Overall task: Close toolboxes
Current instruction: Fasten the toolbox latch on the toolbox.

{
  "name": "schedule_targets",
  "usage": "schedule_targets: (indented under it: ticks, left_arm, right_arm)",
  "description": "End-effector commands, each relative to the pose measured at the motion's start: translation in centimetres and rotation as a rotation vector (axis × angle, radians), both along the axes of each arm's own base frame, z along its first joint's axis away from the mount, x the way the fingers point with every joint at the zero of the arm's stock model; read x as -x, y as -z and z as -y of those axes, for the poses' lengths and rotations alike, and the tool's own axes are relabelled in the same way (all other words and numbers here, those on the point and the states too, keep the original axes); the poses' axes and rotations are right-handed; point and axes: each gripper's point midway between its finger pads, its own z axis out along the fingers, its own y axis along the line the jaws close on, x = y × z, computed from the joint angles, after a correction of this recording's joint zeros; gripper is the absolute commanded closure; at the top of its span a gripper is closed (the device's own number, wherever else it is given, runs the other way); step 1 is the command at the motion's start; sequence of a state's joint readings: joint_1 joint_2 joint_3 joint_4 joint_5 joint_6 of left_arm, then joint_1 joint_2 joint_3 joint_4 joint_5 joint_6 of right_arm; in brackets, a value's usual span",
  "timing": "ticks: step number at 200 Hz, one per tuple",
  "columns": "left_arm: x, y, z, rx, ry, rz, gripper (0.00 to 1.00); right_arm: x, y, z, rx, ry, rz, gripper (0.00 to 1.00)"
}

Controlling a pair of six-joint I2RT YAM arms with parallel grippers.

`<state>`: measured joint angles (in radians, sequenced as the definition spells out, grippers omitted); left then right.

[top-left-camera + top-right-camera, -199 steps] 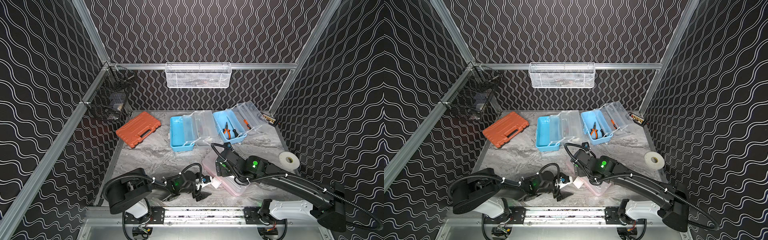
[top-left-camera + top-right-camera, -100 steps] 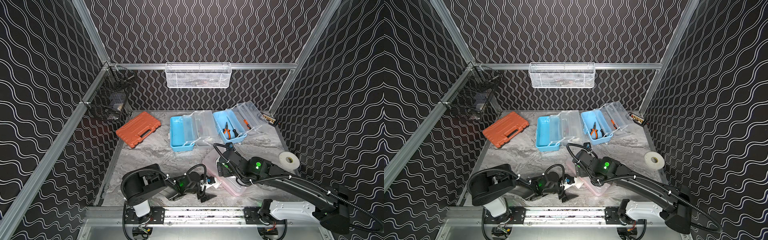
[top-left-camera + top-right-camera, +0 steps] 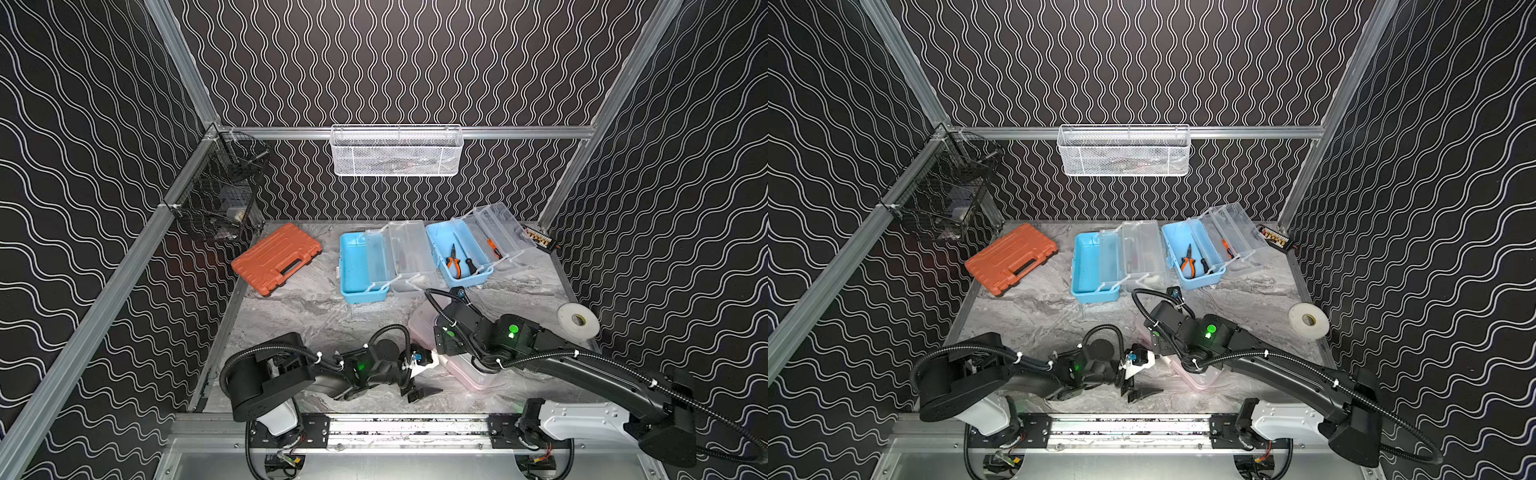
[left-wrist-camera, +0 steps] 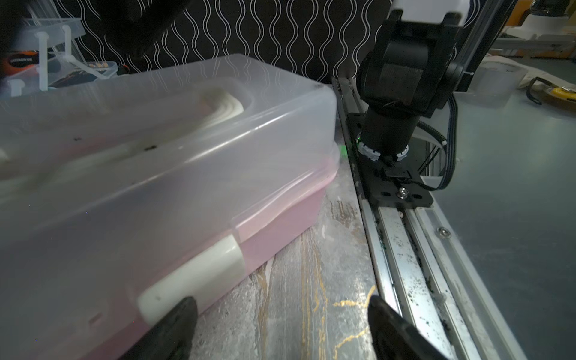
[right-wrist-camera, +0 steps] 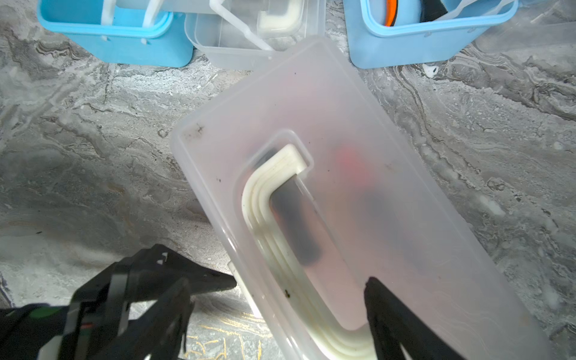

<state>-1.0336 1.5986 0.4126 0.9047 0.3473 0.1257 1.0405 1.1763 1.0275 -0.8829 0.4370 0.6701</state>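
The pink-based toolbox [image 3: 420, 329] lies at the front of the table with its clear lid down [image 5: 343, 149]. My right gripper [image 5: 277, 296] hovers open over that lid, its fingers either side of the white handle [image 5: 268, 199]. My left gripper [image 4: 280, 311] is open and low at the box's front side, one fingertip [image 4: 182, 314] right by the white latch [image 4: 199, 274]; nothing is between its fingers. Two light-blue toolboxes [image 3: 357, 270] [image 3: 457, 253] stand open at the back, lids and trays folded out, in both top views [image 3: 1090, 270].
A flat orange case [image 3: 276, 257] lies at the back left. A white tape roll [image 3: 577, 326] sits by the right wall. A white mesh basket [image 3: 397, 151] and a black wire basket [image 3: 224, 195] hang on the walls. The metal rail [image 4: 405, 249] runs close beside my left gripper.
My left arm has swung in and its gripper has slid right along the front toward the pink toolbox. The right arm has barely shifted. Both grippers stay open.
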Motion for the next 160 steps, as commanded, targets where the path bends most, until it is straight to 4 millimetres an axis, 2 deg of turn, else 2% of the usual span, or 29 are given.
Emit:
schedule_targets:
  ticks: [1, 57, 86, 122, 160]
  left_arm:
    - [-0.1, -0.8, 0.5, 0.027, 0.012, 0.024, 0.11]
    - [-0.2, -0.4, 1.0, 0.044, 0.002, 0.009, 0.11]
    - [-0.3, -0.8, 1.4, 0.044, 0.006, 0.022, 0.11]
    - [-0.4, -1.5, 1.7, 0.043, 0.011, 0.039, 0.11]
    - [-0.5, -1.3, 2.1, 0.04, 0.019, 0.034, 0.11]
  right_arm:
    - [-0.4, -0.1, 0.4, 0.011, 0.028, 0.023, 0.12]
    - [-0.6, -0.1, 1.8, 0.058, 0.071, 0.042, 0.12]
    - [-1.4, -0.4, 4.1, 0.061, 0.169, 0.037, 0.1]
    - [-2.7, 0.6, 5.3, -0.021, 0.219, -0.027, 0.1]
    - [-3.5, 2.2, 5.7, -0.003, 0.235, -0.083, 0.1]
